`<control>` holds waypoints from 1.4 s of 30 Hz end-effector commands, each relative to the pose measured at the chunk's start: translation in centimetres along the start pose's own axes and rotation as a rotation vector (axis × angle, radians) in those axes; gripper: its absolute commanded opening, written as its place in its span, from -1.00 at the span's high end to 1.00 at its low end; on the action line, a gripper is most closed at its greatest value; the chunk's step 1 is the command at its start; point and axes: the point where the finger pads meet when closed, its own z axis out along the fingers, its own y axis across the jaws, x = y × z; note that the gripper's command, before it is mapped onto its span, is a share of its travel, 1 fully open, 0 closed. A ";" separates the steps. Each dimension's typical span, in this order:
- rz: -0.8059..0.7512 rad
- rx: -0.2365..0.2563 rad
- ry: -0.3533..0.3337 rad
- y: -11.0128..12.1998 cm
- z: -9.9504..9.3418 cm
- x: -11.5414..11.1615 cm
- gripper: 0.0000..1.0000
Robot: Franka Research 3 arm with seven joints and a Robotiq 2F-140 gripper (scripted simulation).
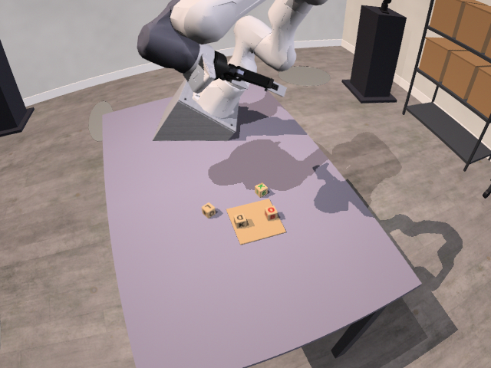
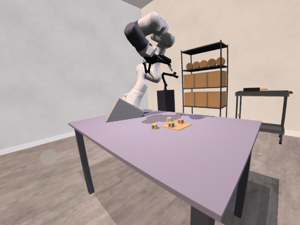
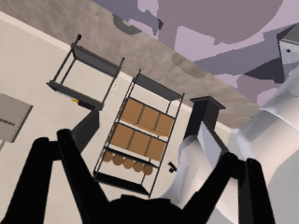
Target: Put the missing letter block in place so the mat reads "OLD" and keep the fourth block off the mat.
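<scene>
An orange mat (image 1: 255,221) lies mid-table. On it a block with a black D on top (image 1: 240,220) sits at the left, and a block with a red O on top (image 1: 271,212) at the right edge. A block with a black L on top (image 1: 208,209) lies off the mat to the left. A block with a green K on top (image 1: 261,189) lies off the mat behind it. My gripper (image 1: 273,85) is open and empty, high above the table near the robot's base, far from the blocks. It also shows in the wrist view (image 3: 145,159), where no blocks show.
The grey wedge-shaped robot mount (image 1: 194,123) stands at the table's far end. A black pedestal (image 1: 377,55) and a shelf with cardboard boxes (image 1: 456,59) stand off the table to the right. A cart (image 2: 264,108) stands beyond the table.
</scene>
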 end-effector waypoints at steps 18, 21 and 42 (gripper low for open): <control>-0.097 -0.101 0.313 0.6 3.3 6.2 -1.00; -0.119 -0.124 0.386 0.6 4.2 7.6 -1.00; -0.245 -0.254 0.792 1.3 8.7 15.6 -1.00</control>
